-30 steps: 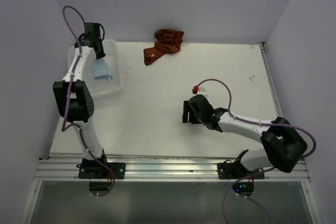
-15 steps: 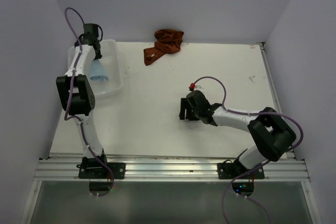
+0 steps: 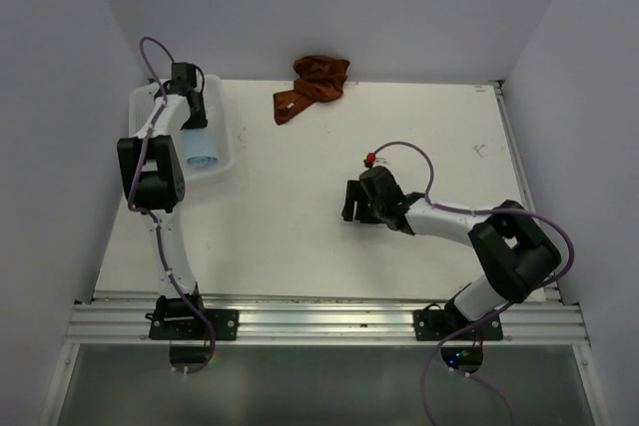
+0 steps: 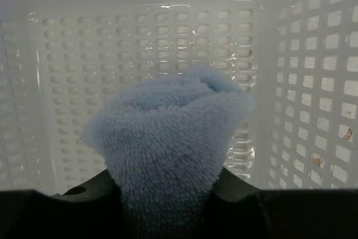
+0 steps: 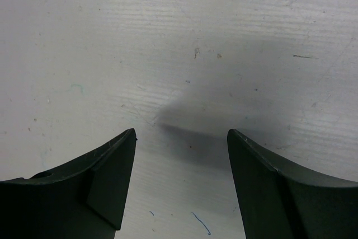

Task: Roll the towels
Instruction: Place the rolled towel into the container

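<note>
A rolled sky-blue towel [image 4: 170,132] fills the left wrist view, pinched between the dark jaws of my left gripper [image 4: 168,194], which is shut on it inside the white mesh basket [image 4: 313,82]. From above, the left gripper [image 3: 192,115] reaches down into the basket [image 3: 224,137], and the blue towel [image 3: 203,160] shows low in it. The rust reddish-brown towel [image 3: 313,85] lies crumpled at the table's far edge, apart from both arms. My right gripper [image 3: 352,203] hovers low over the bare table centre; its fingers [image 5: 112,177] stand wide apart with nothing between them.
The basket stands at the table's far left against the wall. White walls close in the left, far and right sides. A red-tipped cable [image 3: 371,158] loops over the right arm. The tabletop [image 5: 184,54] under the right gripper has small pen marks and scuffs.
The left arm has folded back and carried the blue towel down into the basket. The right gripper has drifted slightly left and its elbow has drawn in; its jaws stay open.
</note>
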Action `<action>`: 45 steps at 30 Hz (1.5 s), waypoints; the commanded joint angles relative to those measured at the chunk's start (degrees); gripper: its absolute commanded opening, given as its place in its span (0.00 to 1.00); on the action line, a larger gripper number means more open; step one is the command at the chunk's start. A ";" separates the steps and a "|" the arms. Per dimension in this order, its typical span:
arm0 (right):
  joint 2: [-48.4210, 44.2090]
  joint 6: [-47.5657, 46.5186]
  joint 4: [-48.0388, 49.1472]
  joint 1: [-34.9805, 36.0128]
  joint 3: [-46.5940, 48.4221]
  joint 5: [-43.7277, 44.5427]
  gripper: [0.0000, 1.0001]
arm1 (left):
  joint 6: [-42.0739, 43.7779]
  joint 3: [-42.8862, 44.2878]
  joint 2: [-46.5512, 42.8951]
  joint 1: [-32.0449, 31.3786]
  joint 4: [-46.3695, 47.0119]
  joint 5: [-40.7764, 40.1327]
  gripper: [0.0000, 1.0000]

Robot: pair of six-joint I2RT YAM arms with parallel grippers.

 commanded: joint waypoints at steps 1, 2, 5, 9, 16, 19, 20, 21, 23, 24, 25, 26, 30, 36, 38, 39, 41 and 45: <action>1.84 -0.69 0.16 -0.47 0.70 -1.25 0.70 | -2.35 -2.00 -1.08 0.06 5.80 4.97 0.08; 1.85 -0.61 0.24 -0.56 0.70 -1.16 0.70 | -3.05 -3.05 -1.00 0.06 6.93 5.50 0.09; 2.02 -0.87 0.16 -0.73 0.70 -1.25 0.70 | -4.02 -3.67 -0.21 0.06 7.65 6.12 0.14; 2.81 -0.78 0.24 -1.08 0.87 -1.69 0.70 | -5.25 -4.11 0.06 0.15 8.70 7.35 0.19; 3.34 -0.61 0.86 -1.26 1.40 -2.13 0.70 | -7.89 -5.96 -0.38 0.15 10.64 10.16 0.52; 3.25 -0.69 0.60 -1.17 1.66 -2.22 0.70 | -8.33 -6.48 -0.12 0.15 10.99 10.34 0.61; 3.16 -0.69 0.51 -1.26 1.75 -2.04 0.70 | -8.42 -6.75 -0.12 0.23 11.25 10.34 0.63; 3.16 -0.69 0.33 -1.26 1.75 -2.13 0.70 | -8.51 -7.01 -0.29 0.23 11.51 10.42 0.65; 3.16 -0.78 0.16 -1.26 1.84 -2.22 0.70 | -8.77 -8.33 -0.82 0.23 12.48 10.34 0.73; 3.25 -0.96 0.16 -1.26 1.93 -2.22 0.70 | -9.03 -8.59 -1.17 0.23 12.83 10.34 0.75; 3.16 -1.05 -0.02 -1.26 2.36 -2.39 0.70 | -9.56 -9.03 -1.35 0.32 13.01 10.34 0.79; 3.16 -1.13 -0.37 -1.26 2.54 -2.48 0.70 | -9.82 -9.21 -1.52 0.41 13.10 10.60 0.81; 2.73 -1.75 -1.42 -1.26 3.68 -2.30 0.70 | -10.44 -9.65 -1.87 0.76 13.36 11.13 0.86; 1.41 -2.28 -2.83 -1.35 4.30 -1.95 0.70 | -11.05 -9.56 -2.66 1.46 13.62 12.45 0.96; 1.06 -2.28 -3.18 -1.44 4.39 -2.04 0.70 | -10.88 -9.48 -3.28 1.64 13.89 14.29 0.99; 0.79 -2.10 -3.27 -1.44 4.39 -1.95 0.70 | -10.88 -9.47 -3.45 1.73 13.89 14.47 1.00; 0.62 -2.01 -3.27 -1.44 4.39 -2.13 0.70 | -10.88 -9.39 -4.42 1.82 14.06 14.55 1.00; 0.35 -1.49 -3.36 -1.35 4.65 -2.57 0.70 | -10.26 -8.78 -5.39 2.08 13.45 13.94 1.00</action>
